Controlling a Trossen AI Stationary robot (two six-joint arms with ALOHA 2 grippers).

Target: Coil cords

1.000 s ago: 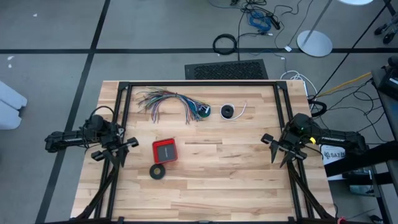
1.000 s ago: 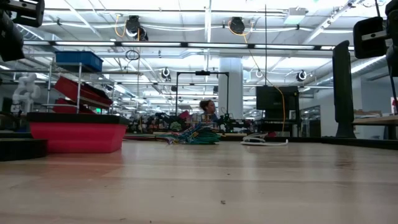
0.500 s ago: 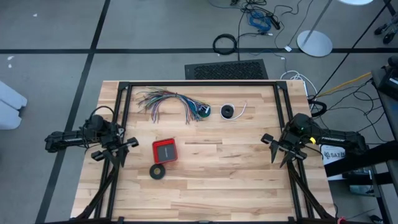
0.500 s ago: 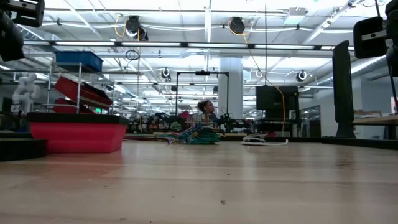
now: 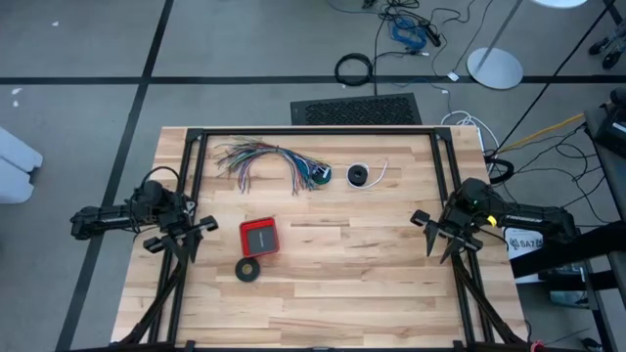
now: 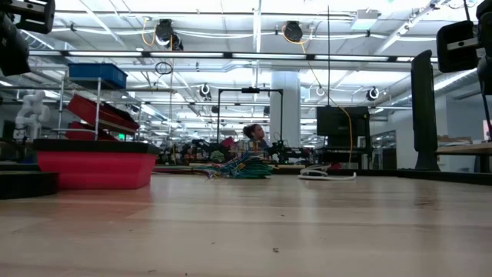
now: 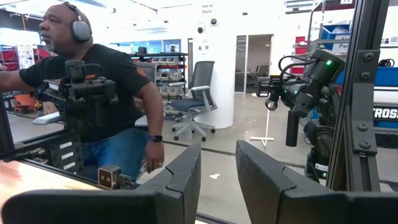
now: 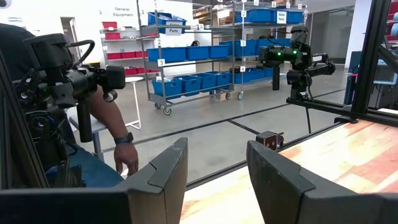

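Toward the far edge of the tabletop [image 5: 391, 284], near its middle, lies the thin white cord [image 5: 377, 173] with its small black round piece [image 5: 359, 176]. Just beside it sits a small teal-green wire coil [image 5: 319, 175], at the end of a fanned bundle of many-coloured wires [image 5: 256, 157]. A red square box [image 5: 259, 237] and a black tape ring [image 5: 248, 270] lie nearer the front edge. At the left edge the left gripper [image 5: 196, 229] hangs with its fingers a little apart, holding nothing. At the right edge the right gripper [image 5: 426, 233] waits, fingers parted and empty. Beyond the table a person [image 7: 102, 99] sits.
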